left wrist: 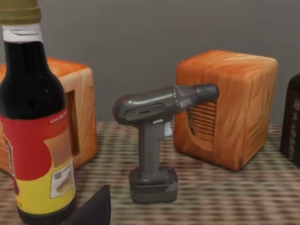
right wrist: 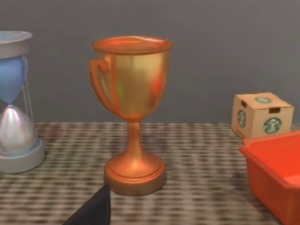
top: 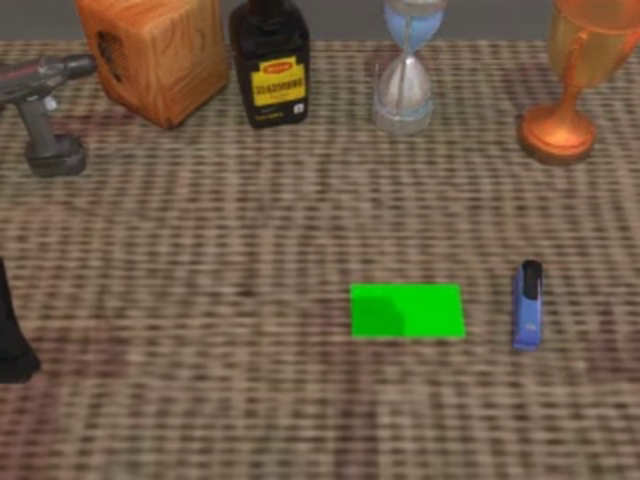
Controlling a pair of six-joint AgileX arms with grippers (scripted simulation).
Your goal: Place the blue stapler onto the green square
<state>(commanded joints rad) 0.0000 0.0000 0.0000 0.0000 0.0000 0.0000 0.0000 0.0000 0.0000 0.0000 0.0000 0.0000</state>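
Observation:
The blue stapler (top: 528, 306) lies flat on the woven mat, black tip pointing to the far side. It rests a short gap to the right of the green square (top: 407, 311), which has a darker left part. Neither wrist view shows the stapler or the square. My left arm (top: 12, 335) is parked at the table's left edge, far from both. A dark piece of the left gripper (left wrist: 93, 208) shows low in the left wrist view, and a similar piece of the right gripper (right wrist: 93, 211) in the right wrist view. The right arm is outside the top view.
Along the back stand a grey drill (top: 40, 100), a wooden box (top: 155, 55), a dark sauce bottle (top: 268, 62), an hourglass (top: 405, 70) and an orange trophy (top: 570, 80). The right wrist view also shows an orange bin (right wrist: 276, 173) and a small carton (right wrist: 261, 115).

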